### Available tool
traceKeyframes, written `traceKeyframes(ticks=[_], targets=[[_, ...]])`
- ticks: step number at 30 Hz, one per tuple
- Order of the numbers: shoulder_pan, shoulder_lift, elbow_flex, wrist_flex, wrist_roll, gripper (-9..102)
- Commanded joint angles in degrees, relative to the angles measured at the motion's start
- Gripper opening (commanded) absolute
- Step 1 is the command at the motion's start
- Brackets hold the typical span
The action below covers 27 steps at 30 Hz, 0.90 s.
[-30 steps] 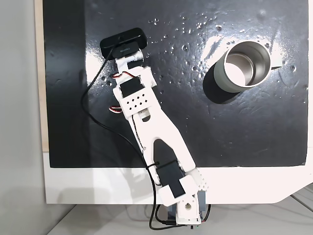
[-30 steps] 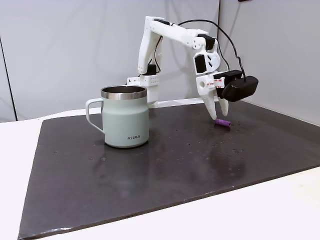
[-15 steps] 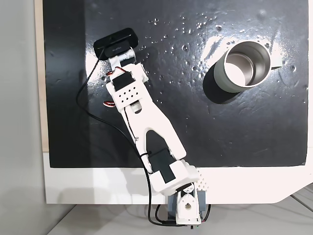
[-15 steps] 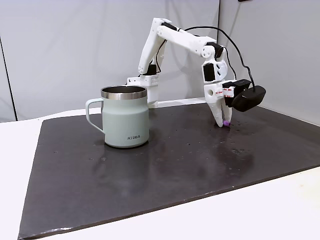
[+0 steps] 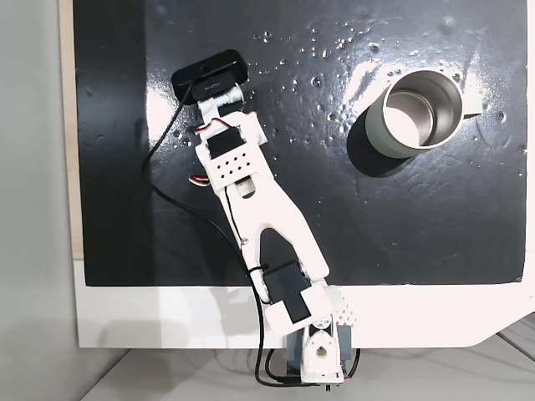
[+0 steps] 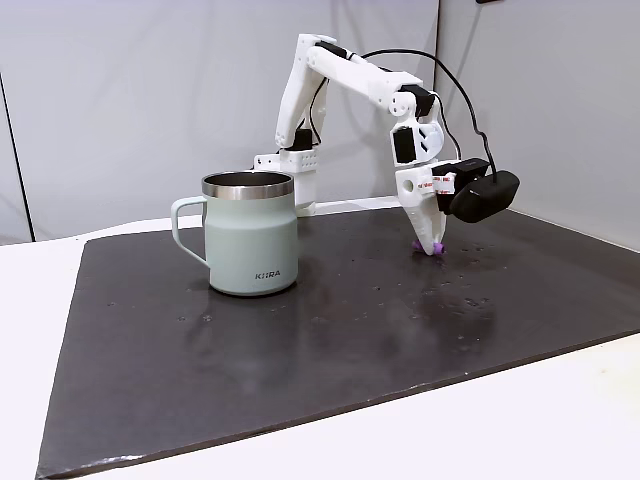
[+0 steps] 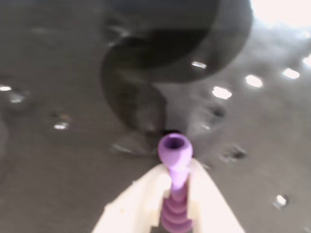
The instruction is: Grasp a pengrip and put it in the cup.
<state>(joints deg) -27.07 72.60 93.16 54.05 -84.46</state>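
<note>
Pinching so small and soft a thing by its ribs looks risky from where I stand: the pengrip (image 7: 175, 160) pokes out past the tips of the gripper (image 7: 175, 194), and in the wrist view only its lower ribbed part sits between the pale fingers (image 7: 136, 204), the open mouth end free. If the arm swings fast toward the cup (image 6: 250, 235), I judge the rubbery piece could squirm out or pivot and drop onto the dark worktop (image 6: 300, 350) short of the rim. A tilted release could also bounce it off the steel lip.

Taking the cup as the marker in the side fixed view, the gripper (image 6: 433, 247) hangs well to the right of it, tips low, just over the worktop, closed on the purple piece (image 6: 436, 249), which shows as a speck at the fingertips. The black webcam (image 6: 483, 195) rides further right again. From above, the cup (image 5: 418, 113) stands well apart from the arm.
</note>
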Motion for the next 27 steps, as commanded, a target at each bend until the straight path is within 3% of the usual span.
traceKeyframes(ticks=[1,14,19,27], targets=[[3.6,7.6,0.0,4.0,2.1,0],[18.7,33.0,0.0,18.2,4.0,0],[24.8,39.9,-0.1,17.4,0.1,0],[34.5,42.3,-0.1,9.3,-7.2,0]])
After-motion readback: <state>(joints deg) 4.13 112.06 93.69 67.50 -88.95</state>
